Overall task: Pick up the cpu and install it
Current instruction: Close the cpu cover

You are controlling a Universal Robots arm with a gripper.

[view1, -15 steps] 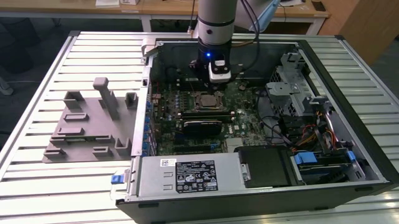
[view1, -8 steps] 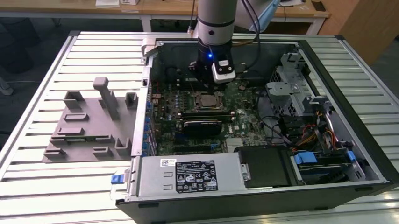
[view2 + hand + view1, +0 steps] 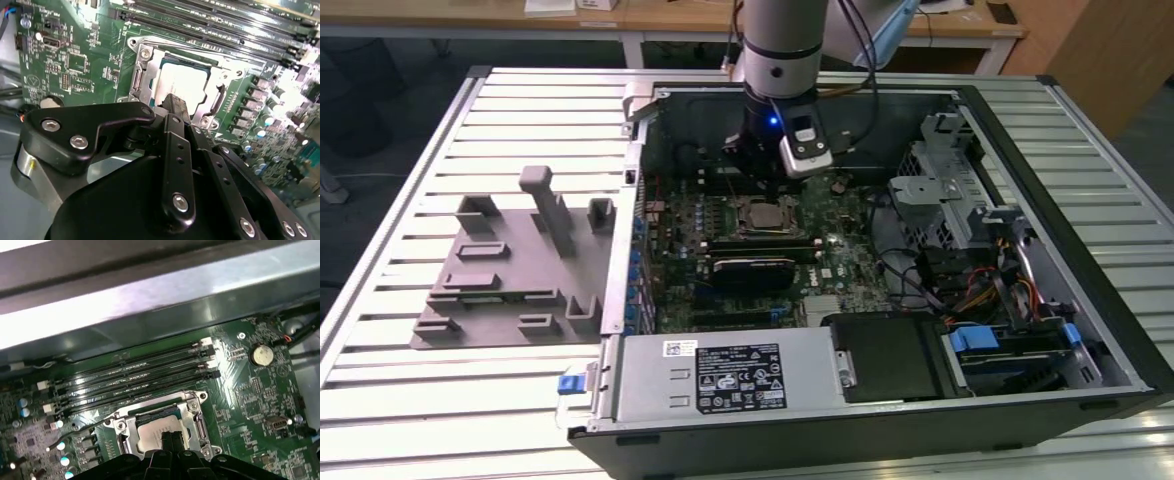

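The cpu, at centre frame in the exterior view, lies in the socket. The gripper hovers above, fingers together, empty. Likely light, rigid, fragile: grip opposite edges.

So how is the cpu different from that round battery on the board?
The cpu is square; the battery is round. The cpu looks bigger than the battery. The cpu sits inside a metal frame; the battery sits apart from it. Both are silvery and lie flat on the green board.
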